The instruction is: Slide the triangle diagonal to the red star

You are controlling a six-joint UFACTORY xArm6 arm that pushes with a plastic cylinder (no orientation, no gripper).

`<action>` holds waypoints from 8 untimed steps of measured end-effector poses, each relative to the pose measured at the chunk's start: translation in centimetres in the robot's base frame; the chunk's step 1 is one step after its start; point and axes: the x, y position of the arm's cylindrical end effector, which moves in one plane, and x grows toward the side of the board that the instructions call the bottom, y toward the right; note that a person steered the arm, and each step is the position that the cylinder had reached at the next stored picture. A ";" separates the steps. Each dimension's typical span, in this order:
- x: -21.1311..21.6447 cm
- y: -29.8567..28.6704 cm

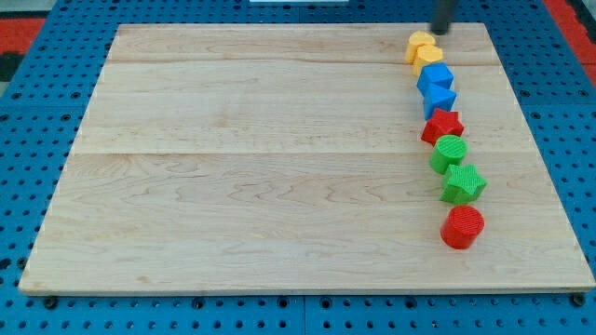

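The blue triangle (440,100) lies at the view's right in a column of blocks, touching the red star (442,126) just below it. A blue cube (434,77) sits right above the triangle. My tip (437,31) is at the board's top edge, just above and right of two yellow blocks (424,48) that head the column. The tip is well apart from the triangle.
Below the red star the column runs on with a green cylinder (450,153), a green star (463,182) and a red cylinder (462,227). All stand on the wooden board (261,167), near its right edge. Blue pegboard surrounds the board.
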 end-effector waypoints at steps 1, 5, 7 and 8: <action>9.0 -1.9; 16.2 -2.6; 14.5 -7.1; 12.4 -9.1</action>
